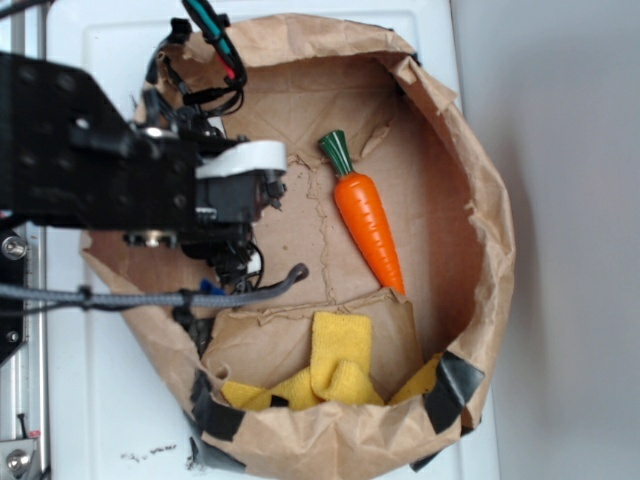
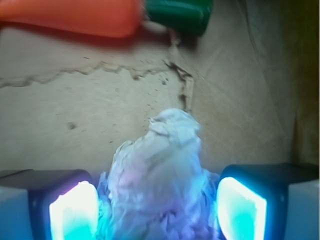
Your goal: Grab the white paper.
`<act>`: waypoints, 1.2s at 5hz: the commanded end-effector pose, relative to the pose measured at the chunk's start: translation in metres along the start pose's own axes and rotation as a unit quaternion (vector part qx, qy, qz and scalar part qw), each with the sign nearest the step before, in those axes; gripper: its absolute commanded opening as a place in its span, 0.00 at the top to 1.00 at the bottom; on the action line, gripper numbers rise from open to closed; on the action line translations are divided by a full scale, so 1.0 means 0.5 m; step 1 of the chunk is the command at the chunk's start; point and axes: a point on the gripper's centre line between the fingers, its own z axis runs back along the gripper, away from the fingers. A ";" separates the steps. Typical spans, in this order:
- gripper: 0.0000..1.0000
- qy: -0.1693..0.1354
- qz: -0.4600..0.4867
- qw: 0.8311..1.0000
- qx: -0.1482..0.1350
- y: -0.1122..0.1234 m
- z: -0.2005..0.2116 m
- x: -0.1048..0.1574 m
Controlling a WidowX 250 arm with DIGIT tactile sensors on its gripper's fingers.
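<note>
Inside the brown paper bag point(image 1: 470, 190), whose walls are rolled down into a shallow basin on the white bench point(image 1: 110, 400), lie several things. On the bag's flat creased floor rests an orange carrot point(image 1: 368, 222) with a green top, lying at a slant toward the right wall. At the lower end, a yellow cloth point(image 1: 338, 365) sits bunched up against a folded flap of brown paper, with black tape patches on the bag's outer rim nearby. Over the left part of the bag hangs the black robot arm, and from the exterior view it hides what is under it.

From the wrist view, the white paper point(image 2: 162, 170) sits on the bag's floor right between the two fingers point(image 2: 75, 210) of the claw point(image 2: 159, 210), lit bluish by their glowing pads. The claw stands spread, one finger on each side of the wad; whether the pads touch it cannot be told. The carrot lies beyond the wad, well apart from it.
</note>
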 end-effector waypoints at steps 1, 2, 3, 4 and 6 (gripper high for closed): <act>0.54 -0.014 -0.001 0.999 0.033 -0.010 -0.001 -0.002; 1.00 -0.017 0.013 0.999 0.044 -0.003 0.007 -0.004; 1.00 -0.023 0.018 0.999 0.046 0.004 0.019 -0.008; 1.00 -0.025 0.022 0.998 0.044 0.008 0.036 -0.004; 1.00 -0.004 0.041 0.999 0.012 0.036 0.188 0.048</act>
